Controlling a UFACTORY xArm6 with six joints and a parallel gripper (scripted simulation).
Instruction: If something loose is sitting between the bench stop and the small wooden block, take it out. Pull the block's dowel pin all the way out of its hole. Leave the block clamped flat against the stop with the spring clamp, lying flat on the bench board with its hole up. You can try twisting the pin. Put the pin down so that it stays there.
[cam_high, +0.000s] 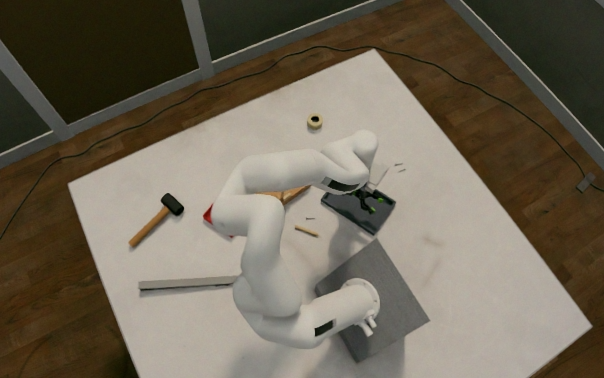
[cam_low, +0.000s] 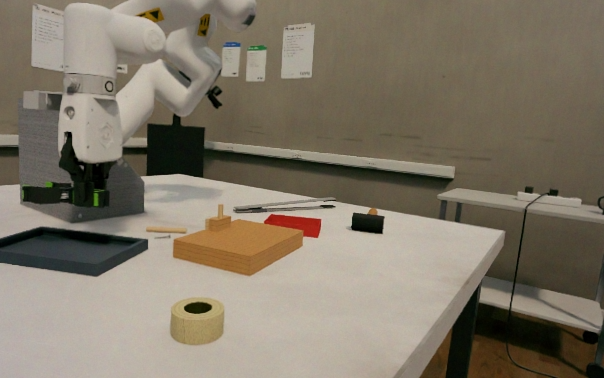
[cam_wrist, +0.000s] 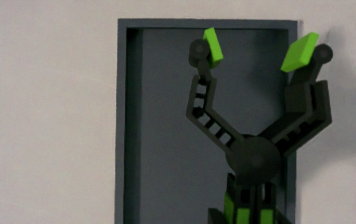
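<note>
My gripper (cam_high: 364, 192) (cam_low: 90, 192) is shut on the spring clamp (cam_high: 371, 203) (cam_low: 40, 193) (cam_wrist: 255, 160), black with green pads. It holds the clamp level, a little above the dark tray (cam_high: 350, 212) (cam_low: 65, 262) (cam_wrist: 122, 125). In the wrist view the clamp's two jaws stand apart over the tray's floor. The small wooden block (cam_low: 219, 223) sits on the far left corner of the bench board (cam_low: 240, 245) (cam_high: 295, 192). Its dowel pin (cam_low: 220, 211) stands upright in it. The arm hides the block in the overhead view. I cannot make out the bench stop.
A loose dowel (cam_high: 306, 230) (cam_low: 166, 229) and a nail (cam_high: 310, 218) lie between board and tray. A red piece (cam_high: 209, 214) (cam_low: 295, 224), a hammer (cam_high: 155, 217) (cam_low: 367, 222), a steel ruler (cam_high: 187, 283) (cam_low: 282, 203) and a tape roll (cam_high: 314, 123) (cam_low: 197, 320) lie around. The grey base block (cam_high: 385, 280) stands behind the tray.
</note>
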